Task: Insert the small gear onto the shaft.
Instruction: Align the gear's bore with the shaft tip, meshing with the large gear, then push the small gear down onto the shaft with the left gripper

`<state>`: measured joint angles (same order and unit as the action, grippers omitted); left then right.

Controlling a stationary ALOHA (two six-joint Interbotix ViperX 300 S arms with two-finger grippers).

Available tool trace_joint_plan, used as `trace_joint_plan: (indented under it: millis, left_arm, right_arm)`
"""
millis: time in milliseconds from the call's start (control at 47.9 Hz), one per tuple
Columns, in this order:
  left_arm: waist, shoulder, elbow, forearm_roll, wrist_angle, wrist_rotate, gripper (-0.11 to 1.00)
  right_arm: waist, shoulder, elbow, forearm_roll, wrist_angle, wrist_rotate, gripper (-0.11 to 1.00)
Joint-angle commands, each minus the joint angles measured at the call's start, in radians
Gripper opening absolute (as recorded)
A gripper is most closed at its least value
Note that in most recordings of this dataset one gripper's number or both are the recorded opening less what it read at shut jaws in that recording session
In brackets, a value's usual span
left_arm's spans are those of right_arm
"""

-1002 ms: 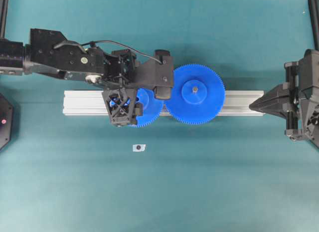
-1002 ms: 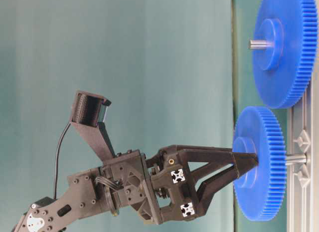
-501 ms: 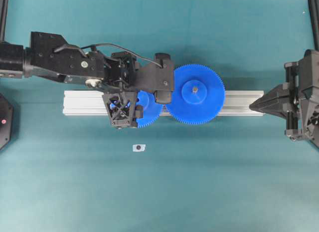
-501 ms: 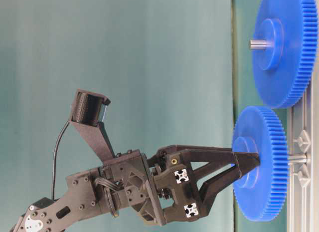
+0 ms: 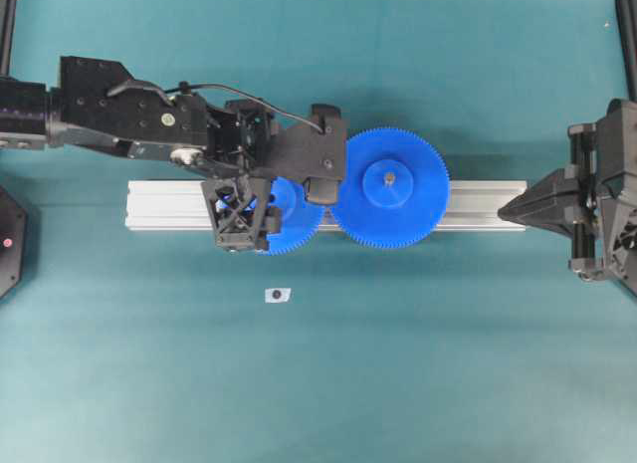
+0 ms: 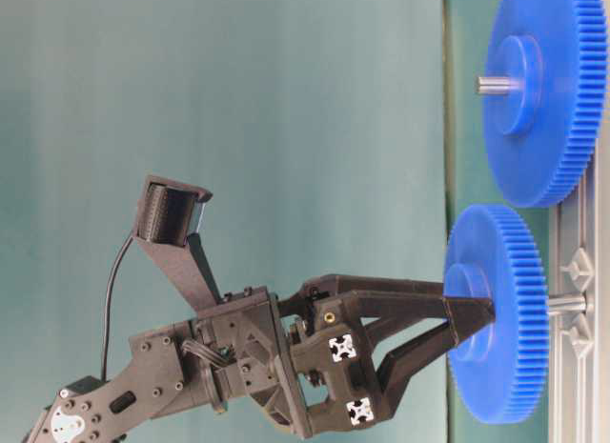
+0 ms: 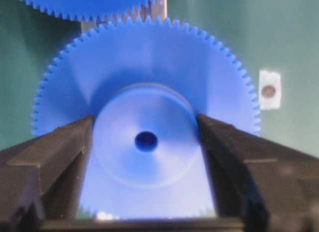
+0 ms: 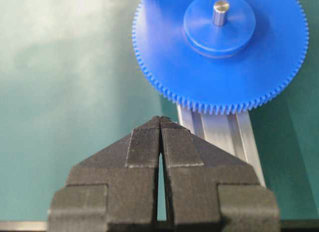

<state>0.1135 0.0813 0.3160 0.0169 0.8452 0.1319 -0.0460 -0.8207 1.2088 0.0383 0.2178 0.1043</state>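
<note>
Left wrist view is showing the left gripper (image 7: pixel 146 142) pinching the small gear (image 7: pixel 149 82) by its hub. Beyond, at table level, that gear is sitting partway down the shaft (image 6: pixel 564 303), not yet seated on the rail (image 5: pixel 169 206). Farther off, the right gripper (image 8: pixel 160 129) is resting closed, holding nothing.

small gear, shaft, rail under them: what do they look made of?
Small gear: looks like moulded or printed blue plastic, matte, uniform colour.
Shaft: likely steel, a thin grey pin with bright glints.
Rail: apparently aluminium extrusion, silvery with lengthwise slots.
</note>
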Motion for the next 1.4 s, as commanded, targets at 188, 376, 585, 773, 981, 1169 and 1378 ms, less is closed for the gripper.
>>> trace_joint_plan:
  millis: [188,376,585,773,981,1169,1378]
  left_arm:
    - [-0.002,-0.008,0.005,0.005,0.017,-0.009,0.69]
    - [-0.005,-0.005,-0.012,0.005,0.038,0.000,0.69]
    - [-0.005,0.003,-0.049,0.005,0.064,0.006,0.69]
    - [-0.002,0.005,-0.057,0.005,0.064,0.006,0.69]
    - [-0.002,0.008,-0.064,0.005,0.064,0.012,0.69]
    - [-0.002,0.009,-0.075,0.005,0.064,0.014,0.69]
    - [-0.002,0.025,-0.089,0.006,0.104,0.012,0.69]
  right_arm:
    - [-0.002,0.003,-0.005,0.000,-0.009,0.008,0.03]
    - [-0.002,0.003,-0.005,0.000,-0.009,0.008,0.03]
    - [-0.002,0.003,-0.005,0.000,-0.008,0.008,0.03]
    - [-0.002,0.003,-0.005,0.000,-0.008,0.008,0.03]
    - [-0.002,0.003,-0.005,0.000,-0.008,0.008,0.03]
    - [-0.002,0.003,-0.005,0.000,-0.009,0.008,0.03]
    - [-0.002,0.003,-0.005,0.000,-0.009,0.008,0.03]
